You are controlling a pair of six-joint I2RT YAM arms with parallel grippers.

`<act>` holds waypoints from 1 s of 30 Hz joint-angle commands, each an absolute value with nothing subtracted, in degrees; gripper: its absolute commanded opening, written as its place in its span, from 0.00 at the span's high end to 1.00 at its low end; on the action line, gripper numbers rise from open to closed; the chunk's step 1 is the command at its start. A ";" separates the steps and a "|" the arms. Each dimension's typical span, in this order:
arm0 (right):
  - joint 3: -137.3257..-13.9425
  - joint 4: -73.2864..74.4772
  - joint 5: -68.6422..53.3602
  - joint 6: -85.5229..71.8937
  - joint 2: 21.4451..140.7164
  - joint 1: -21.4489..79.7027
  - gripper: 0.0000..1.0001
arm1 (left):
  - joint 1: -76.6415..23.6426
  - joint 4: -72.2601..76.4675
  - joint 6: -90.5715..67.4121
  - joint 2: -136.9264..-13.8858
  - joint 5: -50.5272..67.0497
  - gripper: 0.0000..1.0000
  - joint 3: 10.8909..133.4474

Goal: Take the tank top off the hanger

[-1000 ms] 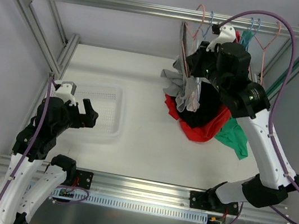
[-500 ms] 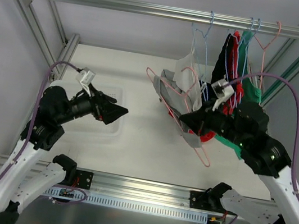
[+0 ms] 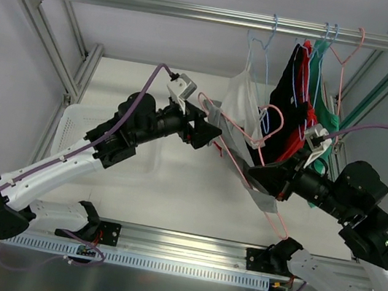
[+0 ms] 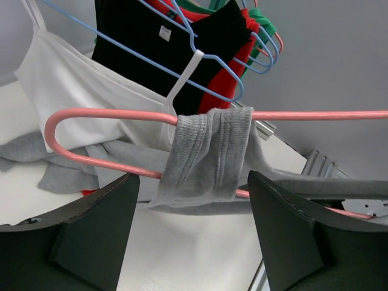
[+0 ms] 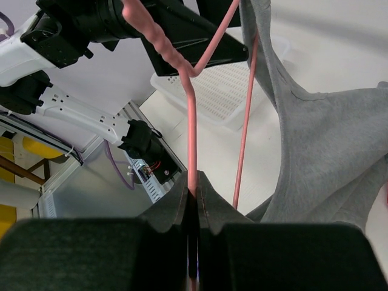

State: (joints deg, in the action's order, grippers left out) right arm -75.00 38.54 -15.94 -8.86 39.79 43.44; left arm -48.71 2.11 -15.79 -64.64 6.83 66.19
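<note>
A white table (image 3: 171, 194) lies inside a frame of aluminium bars with plain grey walls around it.

Above the table, a pink wire hanger (image 4: 321, 114) is held tilted in the air. The right gripper (image 5: 194, 188) has its two black fingers pressed together on one of the hanger's wires, gripping it between the hook and the end nearer the arm bases.

The grey ribbed tank top (image 4: 206, 157) is on this hanger. One strap is folded over the hanger's straight bar close to its rounded shoulder bend. The rest of the cloth hangs slack below the hanger and trails towards the right gripper.

The left gripper (image 4: 193, 182) is at the hanger's far, rounded end with its jaws wide apart. One black finger (image 4: 91, 230) stands on each side of the folded strap, just below the hanger's bar. Neither finger is seen touching the cloth or the wire.

Behind the hanger, a horizontal aluminium rail (image 3: 164, 6) carries more hangers. A white camisole on a blue wire hanger (image 3: 241, 101) is the nearest of them to the pink hanger. Black (image 3: 291, 94), red (image 3: 307, 75) and green (image 3: 327, 119) garments hang further to its right.

To the left of the hanger, a white perforated plastic basket (image 3: 71, 126) sits on the table, partly hidden under the left arm.
</note>
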 commanded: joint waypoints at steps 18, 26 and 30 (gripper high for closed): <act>-78.23 49.04 -21.00 -2.12 32.70 43.68 1.00 | -49.39 9.49 -12.83 -55.38 -13.07 1.00 64.78; -76.90 48.97 -32.42 3.15 21.81 43.68 1.00 | -49.39 4.23 -15.64 -56.07 -26.02 1.00 68.55; -76.91 43.34 -36.47 5.71 19.60 43.68 1.00 | -49.31 3.78 -17.84 -54.68 -19.46 1.00 68.29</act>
State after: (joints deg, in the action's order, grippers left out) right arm -76.12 48.56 -29.02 2.61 21.45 43.42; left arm -50.06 2.55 -16.10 -56.23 -17.52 66.24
